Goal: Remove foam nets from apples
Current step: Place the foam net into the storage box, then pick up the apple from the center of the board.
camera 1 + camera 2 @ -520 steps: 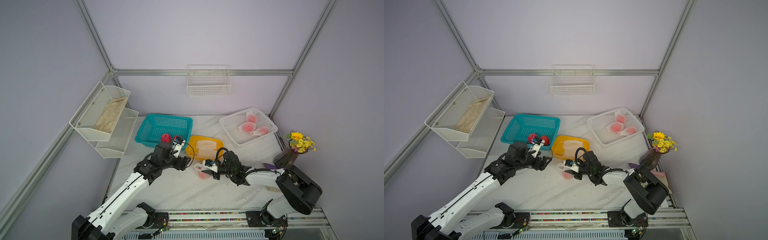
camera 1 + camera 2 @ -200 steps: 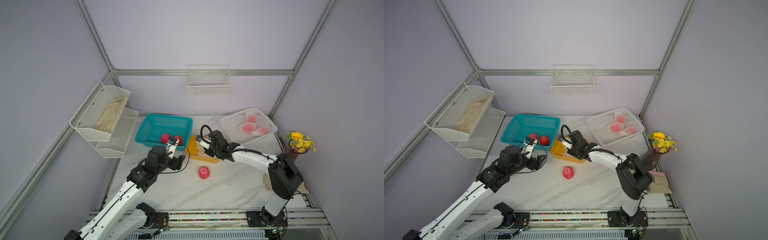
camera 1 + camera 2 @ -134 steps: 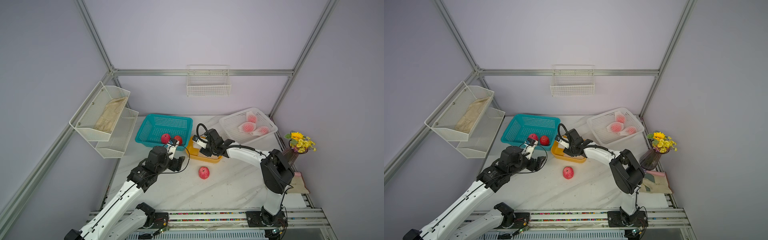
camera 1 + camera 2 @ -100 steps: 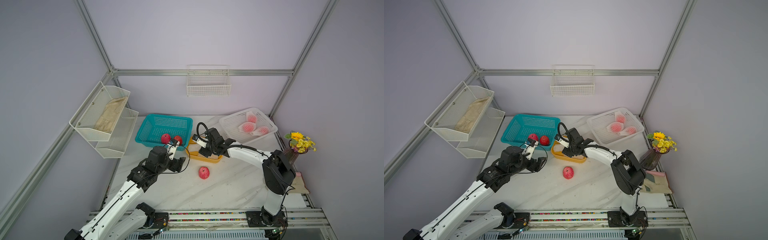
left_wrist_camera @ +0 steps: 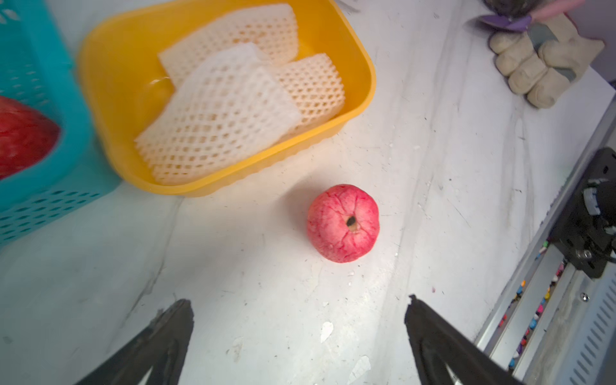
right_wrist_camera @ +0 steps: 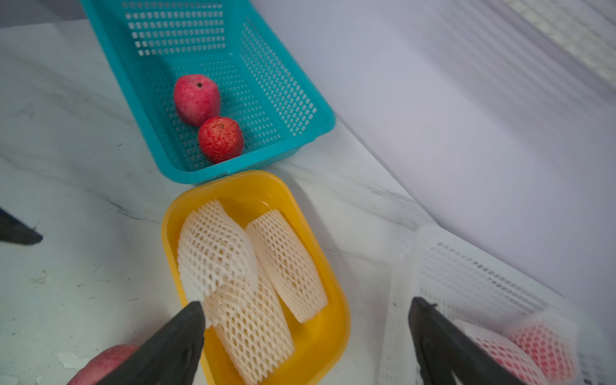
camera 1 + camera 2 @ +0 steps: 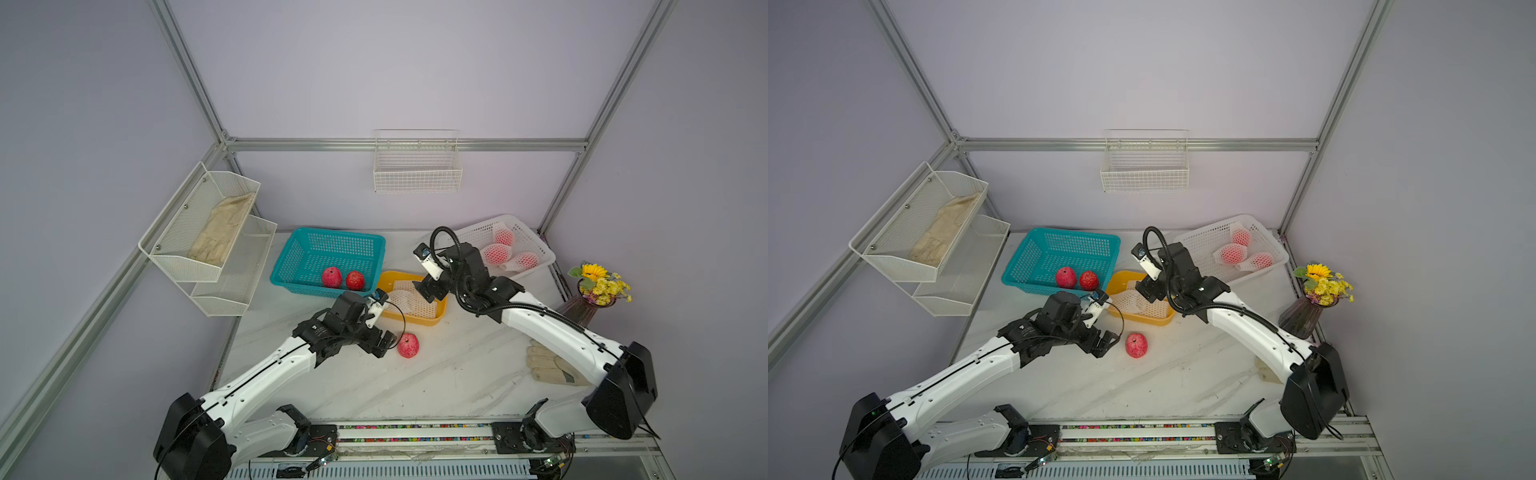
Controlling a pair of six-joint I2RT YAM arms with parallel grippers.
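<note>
Red apple [image 5: 343, 223] bare on the table [image 7: 436, 374], foam nets [image 6: 216, 253] gathered in the yellow tray [image 6: 240, 178].
Jaws wide apart and empty, the left end effector [image 5: 299, 301] sits just short of the apple, probably lined up to carry it to the teal basket [image 7: 291, 257] beside two bare apples [image 7: 331, 277]. The right end effector [image 6: 308, 302], jaws also apart and gripping nothing, hangs over the tray of three nets; three netted apples [image 7: 496, 252] wait in the white basket [image 7: 532, 241].

Lilac walls [image 7: 374, 62], aluminium frame [image 7: 407, 144], marble tabletop [image 7: 457, 374]
</note>
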